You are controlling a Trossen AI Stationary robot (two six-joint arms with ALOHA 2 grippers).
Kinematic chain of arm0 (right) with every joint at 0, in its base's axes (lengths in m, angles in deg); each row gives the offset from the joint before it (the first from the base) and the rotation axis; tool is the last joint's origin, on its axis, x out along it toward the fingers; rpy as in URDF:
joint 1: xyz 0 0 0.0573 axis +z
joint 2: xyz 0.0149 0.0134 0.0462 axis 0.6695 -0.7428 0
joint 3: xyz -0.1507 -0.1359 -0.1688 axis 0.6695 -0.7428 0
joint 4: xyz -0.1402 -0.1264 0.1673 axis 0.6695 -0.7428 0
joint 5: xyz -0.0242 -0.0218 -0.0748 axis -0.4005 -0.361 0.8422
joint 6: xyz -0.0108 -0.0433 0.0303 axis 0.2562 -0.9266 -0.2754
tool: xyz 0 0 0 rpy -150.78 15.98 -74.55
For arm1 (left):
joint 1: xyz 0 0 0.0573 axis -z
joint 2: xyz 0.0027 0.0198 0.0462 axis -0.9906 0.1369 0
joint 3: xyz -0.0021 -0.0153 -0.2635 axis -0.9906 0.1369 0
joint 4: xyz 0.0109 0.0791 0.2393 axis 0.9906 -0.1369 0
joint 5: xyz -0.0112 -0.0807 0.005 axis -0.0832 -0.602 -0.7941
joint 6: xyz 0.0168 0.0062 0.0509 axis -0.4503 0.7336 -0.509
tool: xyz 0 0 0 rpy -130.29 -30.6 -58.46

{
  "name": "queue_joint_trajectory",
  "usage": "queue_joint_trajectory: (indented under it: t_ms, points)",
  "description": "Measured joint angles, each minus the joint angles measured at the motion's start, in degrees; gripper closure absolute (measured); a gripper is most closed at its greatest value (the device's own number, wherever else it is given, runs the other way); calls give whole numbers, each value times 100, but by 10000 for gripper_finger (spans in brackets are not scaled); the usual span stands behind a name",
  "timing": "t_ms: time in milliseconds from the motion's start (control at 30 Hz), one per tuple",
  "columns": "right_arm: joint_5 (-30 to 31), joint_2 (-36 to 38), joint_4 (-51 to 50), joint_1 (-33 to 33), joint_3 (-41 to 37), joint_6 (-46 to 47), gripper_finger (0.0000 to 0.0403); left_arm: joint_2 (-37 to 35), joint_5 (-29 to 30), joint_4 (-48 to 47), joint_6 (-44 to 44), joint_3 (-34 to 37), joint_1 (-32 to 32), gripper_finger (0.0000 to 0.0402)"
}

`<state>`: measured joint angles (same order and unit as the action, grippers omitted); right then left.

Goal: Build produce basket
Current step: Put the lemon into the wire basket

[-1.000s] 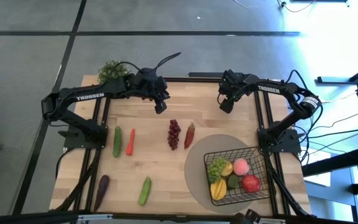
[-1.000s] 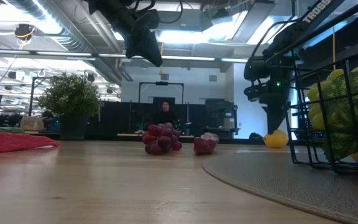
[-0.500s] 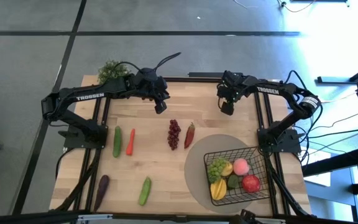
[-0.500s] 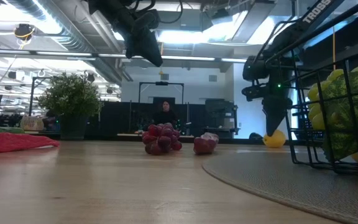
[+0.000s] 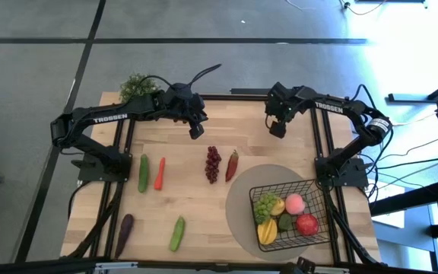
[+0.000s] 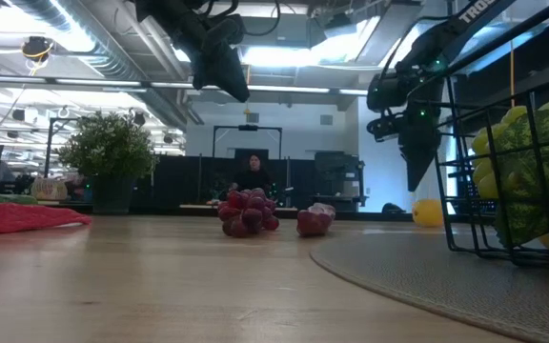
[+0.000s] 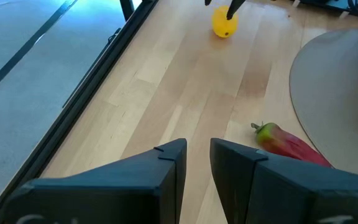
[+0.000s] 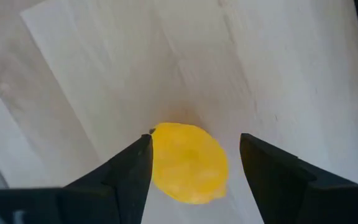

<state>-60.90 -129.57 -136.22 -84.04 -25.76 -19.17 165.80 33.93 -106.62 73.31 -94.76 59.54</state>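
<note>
Pale wood is what I see from above: the tabletop [image 5: 196, 167] with both arms at its far edge. My left gripper [image 5: 196, 131] hangs on the left side and my right gripper [image 5: 277, 128] on the right side. Near the middle lie dark red grapes [image 5: 213, 164] and, just beside them, a red chili [image 5: 232, 164]. To the left lie a green cucumber [image 5: 143, 173] and another red chili [image 5: 160, 173]. At the near edge lie a purple eggplant [image 5: 125, 229] and another cucumber [image 5: 177, 233]. The black wire basket [image 5: 319, 228] sits on a round grey mat [image 5: 242, 198] at the near right, with green grapes [image 5: 265, 205], a pink peach [image 5: 294, 203] and a red apple [image 5: 306, 224] inside.

From tabletop height, I see the right gripper above a yellow lemon [image 6: 427, 212].

From my left wrist, the jaws are only a little apart and hold nothing.

From my right wrist, the jaws are spread wide, one on each side of the lemon. I cannot tell if they touch it.
</note>
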Motion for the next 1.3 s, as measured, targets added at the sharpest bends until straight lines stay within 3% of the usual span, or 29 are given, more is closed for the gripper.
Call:
queue_joint_trajectory:
  t_ms: [233, 567, 1100, 1300]
  points:
    - [-3, 1, -668, -1, 69, -1005, 171, 0, 1, 0, 0, 0, 1, 341]
    - [-142, 1, -810, -3, 69, -1737, 171, 0, 1, 1, 0, 0, 1, 341]
    - [-1193, 8, -998, -8, 34, -1592, 171, 0, 0, 2, 0, 0, 2, 341]
    - [-1174, 8, -891, -59, 34, -1363, 161, 0, 0, 2, 0, 0, 1, 341]
